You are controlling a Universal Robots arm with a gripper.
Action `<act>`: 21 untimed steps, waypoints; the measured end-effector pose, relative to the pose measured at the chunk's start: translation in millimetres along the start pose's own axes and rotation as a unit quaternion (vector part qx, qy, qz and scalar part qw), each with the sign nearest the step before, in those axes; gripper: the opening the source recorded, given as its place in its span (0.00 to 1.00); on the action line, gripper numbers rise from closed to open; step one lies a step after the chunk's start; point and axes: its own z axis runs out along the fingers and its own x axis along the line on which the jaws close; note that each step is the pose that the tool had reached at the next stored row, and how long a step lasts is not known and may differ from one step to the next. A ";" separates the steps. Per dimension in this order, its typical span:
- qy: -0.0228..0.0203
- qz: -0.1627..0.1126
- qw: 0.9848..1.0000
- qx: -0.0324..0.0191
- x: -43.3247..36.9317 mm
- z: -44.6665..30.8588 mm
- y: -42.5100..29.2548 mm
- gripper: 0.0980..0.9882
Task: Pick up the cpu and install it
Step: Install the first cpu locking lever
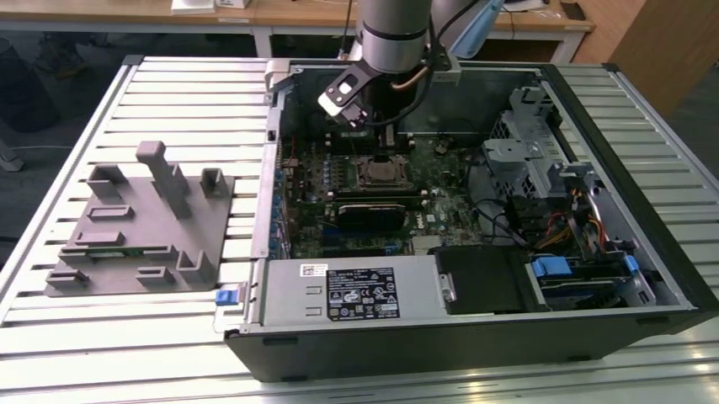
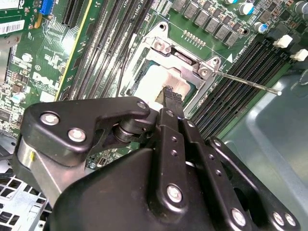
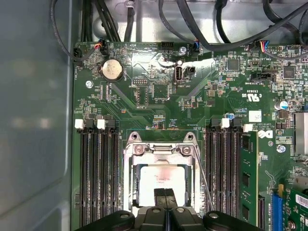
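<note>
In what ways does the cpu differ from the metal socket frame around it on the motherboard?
Shape: the cpu is a solid flat square, while the socket frame is an open border carrying screws along one side. Place: the cpu lies inside the opening; the socket frame surrounds it. Contact: the claw has its tips over the cpu, not over the socket frame. Both look like pale silvery metal.

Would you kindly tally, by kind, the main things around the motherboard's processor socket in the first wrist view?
cpu: 1
socket frame: 1
coin battery: 1
green memory stick: 1
gripper: 1
Total: 5
</note>
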 end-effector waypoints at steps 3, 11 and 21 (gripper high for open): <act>0.000 0.000 1.000 0.000 0.0 -1.0 0.0 0.01; 0.000 0.001 1.000 0.000 0.2 -4.9 0.2 0.01; 0.000 0.001 1.000 0.000 0.4 -7.9 0.2 0.01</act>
